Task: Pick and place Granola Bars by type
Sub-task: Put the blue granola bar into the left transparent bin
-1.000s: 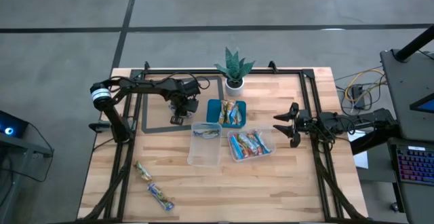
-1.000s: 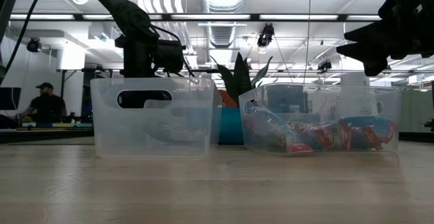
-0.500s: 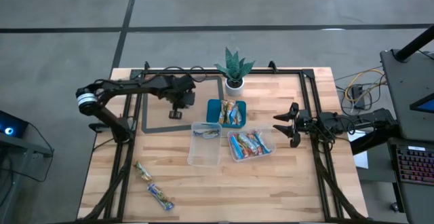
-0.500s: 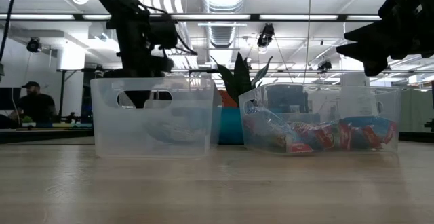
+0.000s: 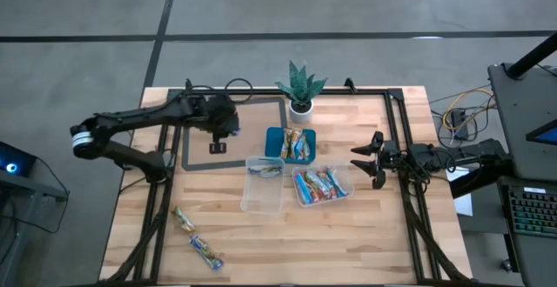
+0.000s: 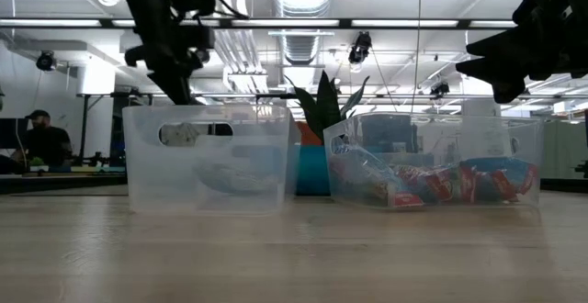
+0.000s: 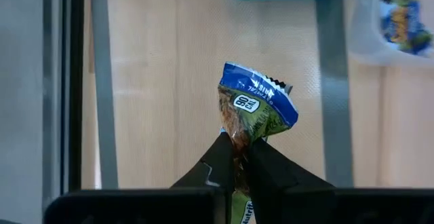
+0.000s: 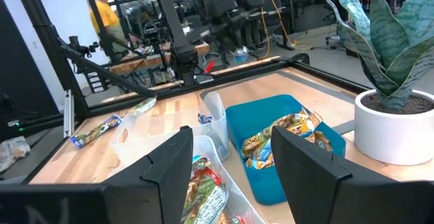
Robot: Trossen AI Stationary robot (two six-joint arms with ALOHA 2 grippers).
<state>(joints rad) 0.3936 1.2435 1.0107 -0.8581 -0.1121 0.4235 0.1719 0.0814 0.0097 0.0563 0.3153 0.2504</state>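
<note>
Worktop [image 5: 365, 226]: pale wood planks under a black frame, open workshop with ceiling lights behind.
Left gripper [image 7: 234, 157]: jaws pressed together on the lower end of a blue-and-green granola bar [image 7: 256, 108], lifted above a grey mat [image 5: 196, 139]; same gripper seen from above at [image 5: 219, 136].
Bar in jaws: wrapper crumpled above the pinch, free end leaning sideways; grip looks thin, so slow, steady carrying advised.
Teal tray [image 5: 277, 143]: just ahead of the jaws, already holding different-looking bars; judged a less likely target than the near-empty tub.
Clear tubs: near-empty tub [image 5: 263, 202] and fuller tub [image 5: 338, 196] in front of the tray; best passed by unless the type matches.
Release: lower close over the chosen container before spreading the jaws, to avoid a bounce off the rim.
Loose bars [image 5: 196, 239]: on bare wood well in front of the jaws, unsorted.
Right gripper [image 5: 372, 160]: jaws spread, empty, waiting beside the fuller tub.
</note>
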